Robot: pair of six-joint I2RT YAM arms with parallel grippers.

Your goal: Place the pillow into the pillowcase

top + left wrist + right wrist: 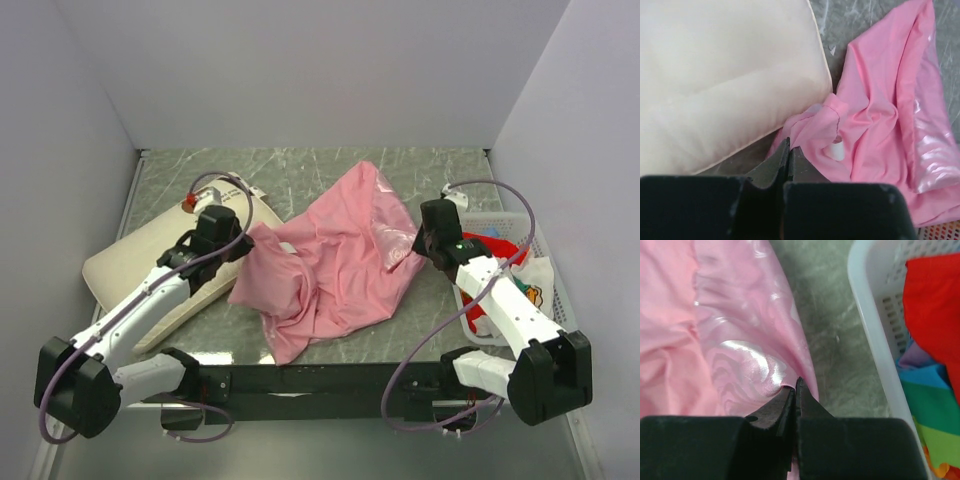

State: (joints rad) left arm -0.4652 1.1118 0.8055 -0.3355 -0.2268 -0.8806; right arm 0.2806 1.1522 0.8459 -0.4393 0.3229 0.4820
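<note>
Left end effector (788,149) and right end effector (795,388) each clamp pillowcase (340,262) edges; pillow (135,262) alongside, touching.

Robot test cell of a laboratory kind. Plain pale walls (300,70) box in a green marbled table (320,170) at the back and on both sides. Two white-and-black arms, the left arm (150,300) and the right arm (510,310), are fixed to a black rail (310,380) along the near edge. Loose cables (420,348) loop from their joints. Household goods lie among the machinery: a pillow (130,260) and a pillowcase (340,250) on the table, and at the right a white basket (867,320) holding coloured cloths (935,300).
</note>
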